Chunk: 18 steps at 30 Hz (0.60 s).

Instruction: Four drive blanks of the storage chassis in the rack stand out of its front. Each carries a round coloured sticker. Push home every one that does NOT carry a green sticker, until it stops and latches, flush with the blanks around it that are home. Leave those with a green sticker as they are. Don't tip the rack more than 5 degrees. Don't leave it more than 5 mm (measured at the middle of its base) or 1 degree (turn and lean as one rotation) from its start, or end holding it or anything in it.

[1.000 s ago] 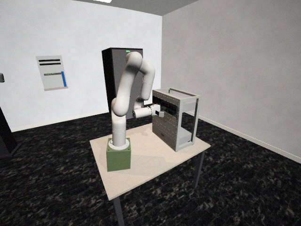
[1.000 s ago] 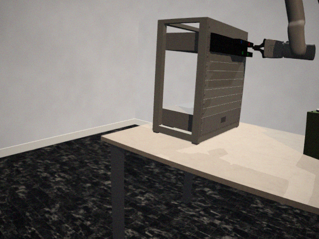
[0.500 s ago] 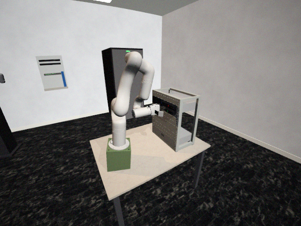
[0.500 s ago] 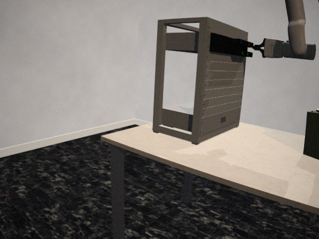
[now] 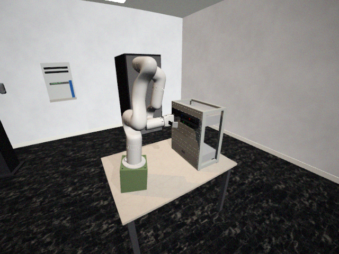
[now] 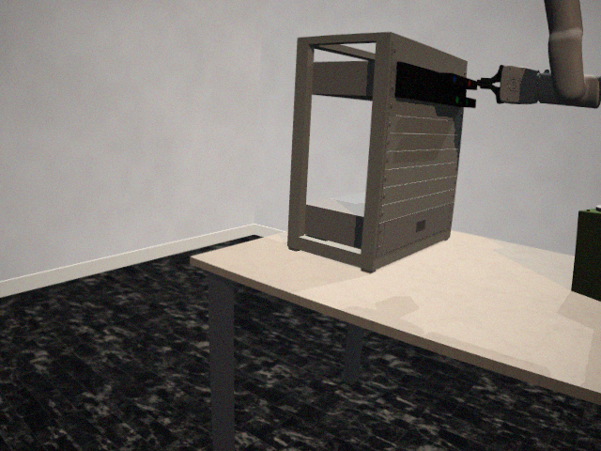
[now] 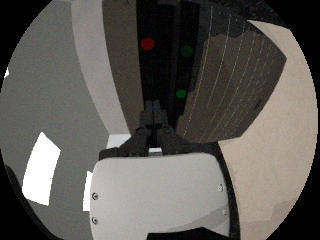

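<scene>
A grey open rack (image 5: 210, 153) (image 6: 377, 160) stands on the table. The black storage chassis (image 5: 188, 119) (image 6: 421, 82) (image 7: 163, 34) sits near its top. On its front I see a blue sticker (image 5: 182, 115) (image 6: 454, 77) and a red sticker (image 5: 189, 119) (image 6: 469, 83) (image 7: 147, 43) in the upper row. Two green stickers (image 7: 187, 51) (image 7: 180, 94) (image 6: 456, 99) are in the lower row. My gripper (image 5: 175, 124) (image 6: 480, 83) (image 7: 152, 108) is shut and empty. Its tips are level with the upper row, right at the chassis front. In the wrist view the fingers cover the spot beside the red sticker, and the blue sticker is hidden.
The rack stands near the far right corner of the beige table (image 5: 169, 191) (image 6: 461, 301). My arm rises from a green base block (image 5: 133, 176) (image 6: 588, 252) on the table. A dark cabinet (image 5: 123, 82) stands behind the arm.
</scene>
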Each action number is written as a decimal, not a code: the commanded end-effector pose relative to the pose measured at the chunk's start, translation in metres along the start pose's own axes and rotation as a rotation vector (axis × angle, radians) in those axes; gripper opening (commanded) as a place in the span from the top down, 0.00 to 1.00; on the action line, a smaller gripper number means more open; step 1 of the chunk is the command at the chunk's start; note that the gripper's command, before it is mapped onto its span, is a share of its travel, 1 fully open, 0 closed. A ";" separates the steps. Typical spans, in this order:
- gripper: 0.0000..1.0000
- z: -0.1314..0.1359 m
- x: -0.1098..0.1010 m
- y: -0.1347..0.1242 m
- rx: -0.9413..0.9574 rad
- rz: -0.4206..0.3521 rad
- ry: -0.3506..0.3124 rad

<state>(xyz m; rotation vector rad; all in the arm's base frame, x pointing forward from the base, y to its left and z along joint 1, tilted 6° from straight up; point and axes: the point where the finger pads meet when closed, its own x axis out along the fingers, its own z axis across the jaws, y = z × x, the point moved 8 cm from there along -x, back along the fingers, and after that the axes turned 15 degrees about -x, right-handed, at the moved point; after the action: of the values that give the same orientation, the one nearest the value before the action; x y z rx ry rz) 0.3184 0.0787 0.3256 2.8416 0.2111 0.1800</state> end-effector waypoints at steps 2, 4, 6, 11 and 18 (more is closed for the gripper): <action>1.00 -0.009 -0.004 -0.017 -0.001 0.021 -0.010; 1.00 -0.010 -0.005 -0.018 -0.001 0.021 -0.010; 1.00 -0.010 -0.005 -0.019 -0.001 0.021 -0.010; 1.00 -0.010 0.004 -0.018 -0.001 0.021 -0.010; 1.00 -0.010 0.031 -0.018 -0.001 0.021 -0.010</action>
<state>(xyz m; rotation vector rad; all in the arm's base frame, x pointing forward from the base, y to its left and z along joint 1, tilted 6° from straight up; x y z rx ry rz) 0.3280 0.1004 0.3312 2.8439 0.1798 0.1694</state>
